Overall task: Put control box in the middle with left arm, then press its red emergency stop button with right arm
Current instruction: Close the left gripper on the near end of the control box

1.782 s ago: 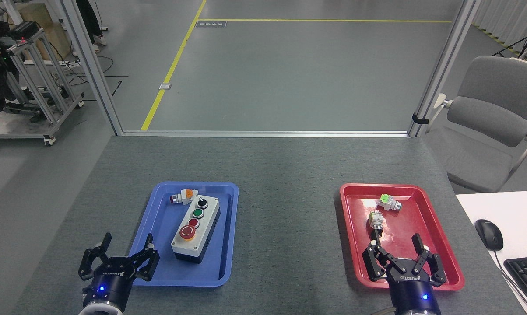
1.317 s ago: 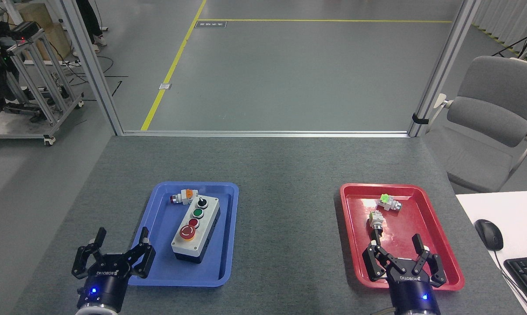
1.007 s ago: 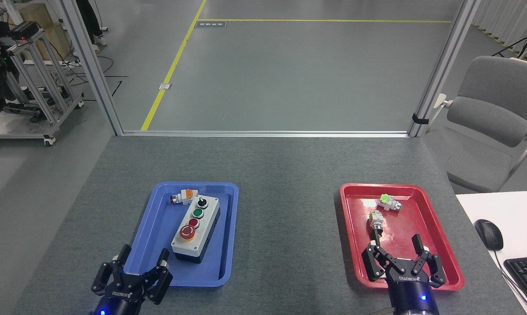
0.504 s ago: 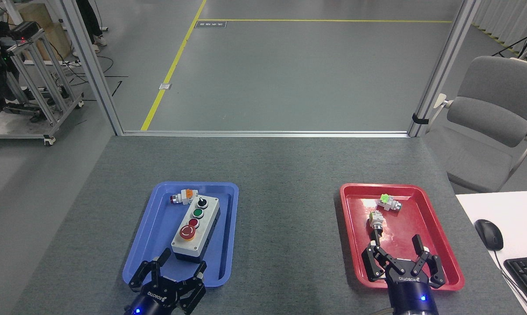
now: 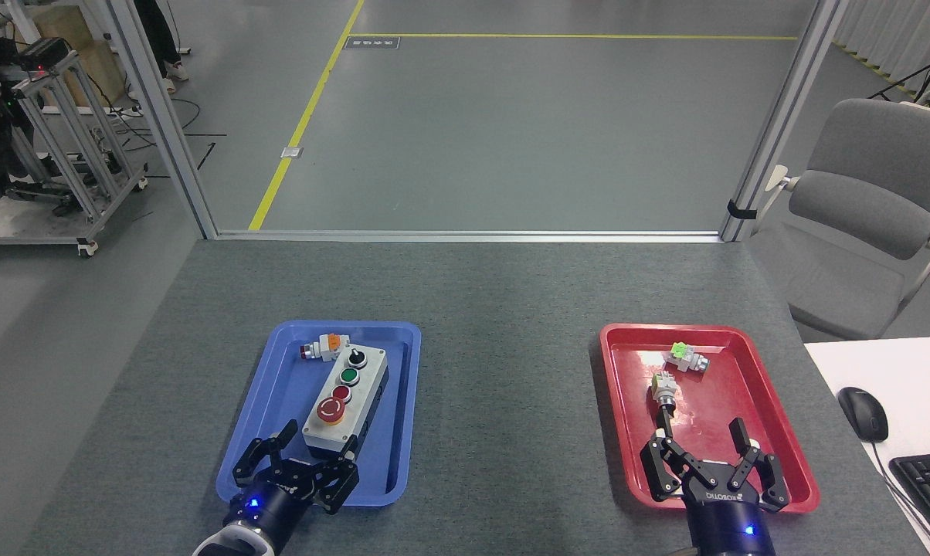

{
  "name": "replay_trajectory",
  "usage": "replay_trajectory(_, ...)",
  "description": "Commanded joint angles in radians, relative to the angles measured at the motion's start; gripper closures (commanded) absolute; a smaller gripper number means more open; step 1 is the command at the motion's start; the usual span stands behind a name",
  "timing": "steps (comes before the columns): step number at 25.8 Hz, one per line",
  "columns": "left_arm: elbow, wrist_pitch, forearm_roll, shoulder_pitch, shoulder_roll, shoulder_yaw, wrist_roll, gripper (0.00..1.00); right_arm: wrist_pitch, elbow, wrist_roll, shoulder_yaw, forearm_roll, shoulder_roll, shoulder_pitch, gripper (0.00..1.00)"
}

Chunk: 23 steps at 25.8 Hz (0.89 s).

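Control box: the control box (image 5: 347,405) lies in the blue tray (image 5: 280,386) at the lower left of the frame, slanted, with its near end toward the robot. It is not in the middle yet.
Red stop button: the red emergency stop button (image 5: 330,411) sits at the near end of the box, the biggest knob in the row.
Left pincer: the left pincer (image 5: 313,450) is spread wide, right at the near end of the box. It looks lined up so the fingers can go on each side of the box. It holds nothing yet.
Right pincer: the right pincer (image 5: 698,445) is spread too, holding nothing. It hangs over the near part of the red tray (image 5: 774,417) at the lower right, likely waiting for its turn to press.
Small parts: a little switch part (image 5: 323,347) sits just beside the far end of the box.
Middle of the worktop: the worktop (image 5: 504,371) between the two trays is bare, a good spot for the box.
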Motion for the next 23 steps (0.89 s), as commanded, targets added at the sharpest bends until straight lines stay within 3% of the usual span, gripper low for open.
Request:
replay_trajectory(1, 0.033, 0.001, -0.002, -0.010, 0.000, 0.000, 0.000, 0.01, -0.001, 0.000, -0.001, 0.001, 0.000, -0.002, 0.000, 0.02)
replay_trajectory(11, 0.054, 0.001, -0.005, -0.031, -0.001, -0.052, 0.000, 0.01, -0.001, 0.000, -0.001, -0.001, 0.000, -0.008, 0.002, 0.02)
replay_trajectory(23, 0.232, 0.062, -0.005, -0.140, -0.017, -0.066, 0.000, 0.01, -0.002, 0.000, -0.003, -0.002, -0.002, -0.016, 0.008, 0.02)
